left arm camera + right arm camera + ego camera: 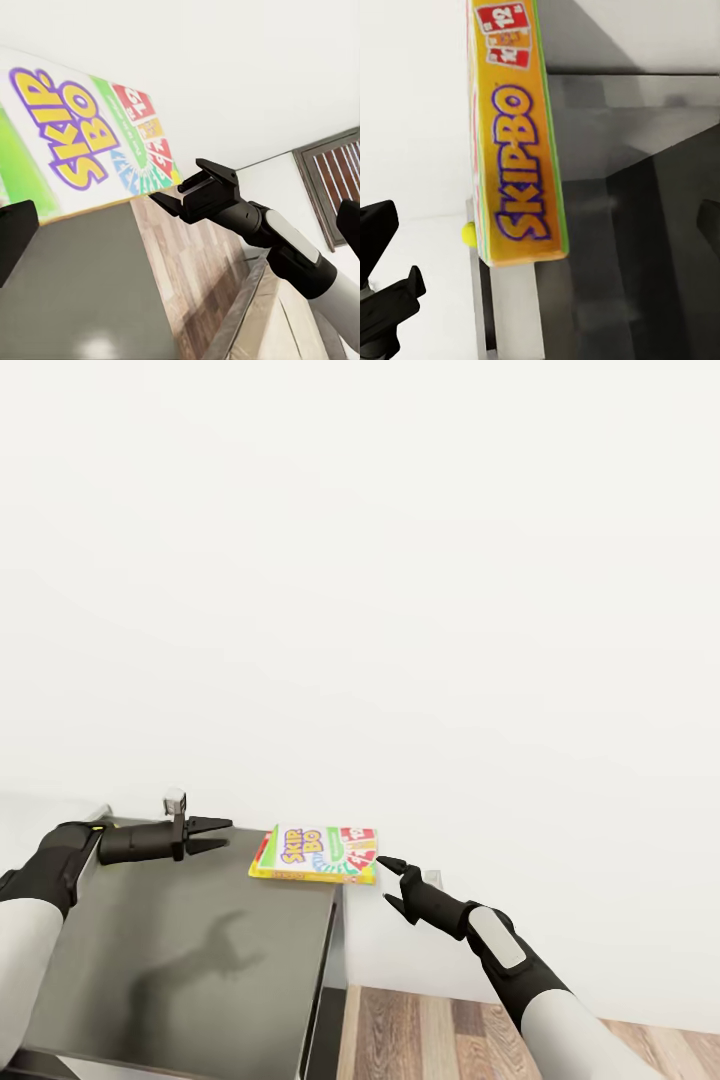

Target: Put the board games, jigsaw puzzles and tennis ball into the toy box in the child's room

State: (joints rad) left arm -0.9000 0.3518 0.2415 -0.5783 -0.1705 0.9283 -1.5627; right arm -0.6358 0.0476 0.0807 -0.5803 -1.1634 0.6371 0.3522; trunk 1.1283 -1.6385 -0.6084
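Observation:
One board game [316,853], a white-green box with SKIP-BO lettering, lies flat on the far right corner of the grey table [200,960], its end jutting past the edge. My left gripper [222,834] hovers open over the table, left of the box. Off the table's right side, my right gripper [385,880] stands open close to the box's right end, holding nothing. The left wrist view has the box [82,142] with the right gripper [180,187] beside it. A small yellow-green tennis ball [469,234] peeks out behind the box's orange edge [521,172]. The toy box, puzzles and bed are out of view.
A plain white wall [400,610] rises right behind the table. The table's dark side [330,980] drops to a wood-plank floor [430,1040] at the right. The left arm casts a shadow [200,965] on the tabletop.

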